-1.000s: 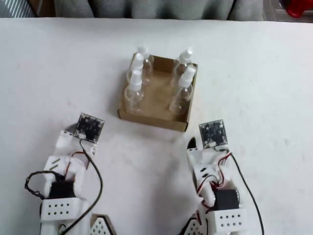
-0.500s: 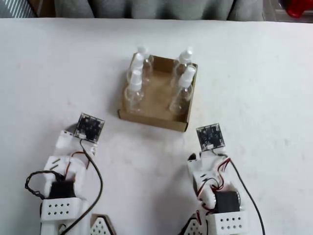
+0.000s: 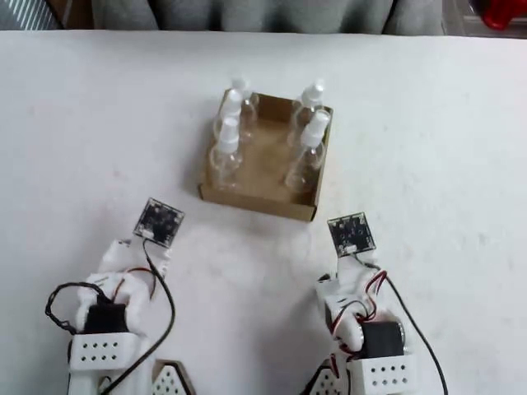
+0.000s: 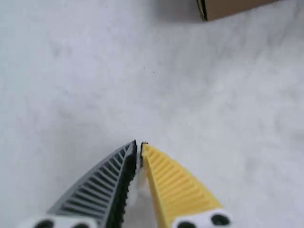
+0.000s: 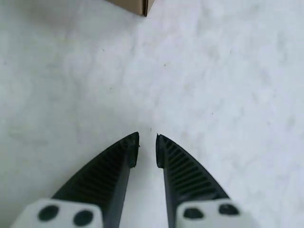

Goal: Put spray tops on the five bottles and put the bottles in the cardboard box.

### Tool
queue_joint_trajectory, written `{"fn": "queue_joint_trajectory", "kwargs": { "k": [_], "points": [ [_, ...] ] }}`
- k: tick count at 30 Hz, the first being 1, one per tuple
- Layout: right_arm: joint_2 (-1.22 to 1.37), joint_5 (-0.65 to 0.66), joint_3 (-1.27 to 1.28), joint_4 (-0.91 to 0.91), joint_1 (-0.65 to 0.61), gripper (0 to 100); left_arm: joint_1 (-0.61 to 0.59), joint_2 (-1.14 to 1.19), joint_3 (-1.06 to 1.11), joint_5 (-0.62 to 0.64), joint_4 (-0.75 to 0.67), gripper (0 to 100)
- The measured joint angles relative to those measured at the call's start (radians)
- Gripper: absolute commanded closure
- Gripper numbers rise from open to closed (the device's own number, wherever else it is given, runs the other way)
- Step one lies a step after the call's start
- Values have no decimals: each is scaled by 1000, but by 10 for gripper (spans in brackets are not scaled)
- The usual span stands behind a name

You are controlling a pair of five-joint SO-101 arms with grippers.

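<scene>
White, faintly mottled tabletop makes up the table (image 3: pixel 461 123), which runs from the near edge to the far one. A red object (image 3: pixel 506 12) sits past the far right corner.

Two white arms stand at the near edge, the left arm (image 3: pixel 103 317) at near left and the right arm (image 3: pixel 366 329) at near right. Each has black and red wires looped over it. Each also carries a small dark circuit board (image 3: pixel 160 220) at its wrist end, which points toward the far side.

Beyond and between the arms, about mid-table, sits the cardboard box (image 3: pixel 247 196). It is shallow, open-topped and turned slightly askew. The bottles (image 3: pixel 224 160) stand upright inside it. They are clear plastic, and all those I can make out wear white spray tops (image 3: pixel 227 127). One row stands along the box's left wall and two bottles along its right wall, with bare cardboard floor between. The far-left bottles overlap so closely that I cannot count them surely.

The left gripper (image 4: pixel 138 145) points down at bare table, near and to the left of the box. Its grey finger and yellow finger meet at the tips with nothing between them.

The right gripper (image 5: pixel 147 137) points at bare table, near and to the right of the box. Its two black fingertips are a sliver apart and hold nothing.
</scene>
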Motion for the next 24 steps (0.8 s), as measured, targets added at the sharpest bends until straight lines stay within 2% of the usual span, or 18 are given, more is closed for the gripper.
{"fn": "queue_joint_trajectory", "kwargs": {
  "k": [18, 21, 24],
  "points": [
    [0, 0, 0, 0, 0, 970, -5, -25, 0, 0, 11, 976],
    [0, 0, 0, 0, 0, 970, -5, -91, 0, 0, 87, 976],
    [0, 0, 0, 0, 0, 970, -5, -164, 0, 0, 222, 976]
  ]
}}
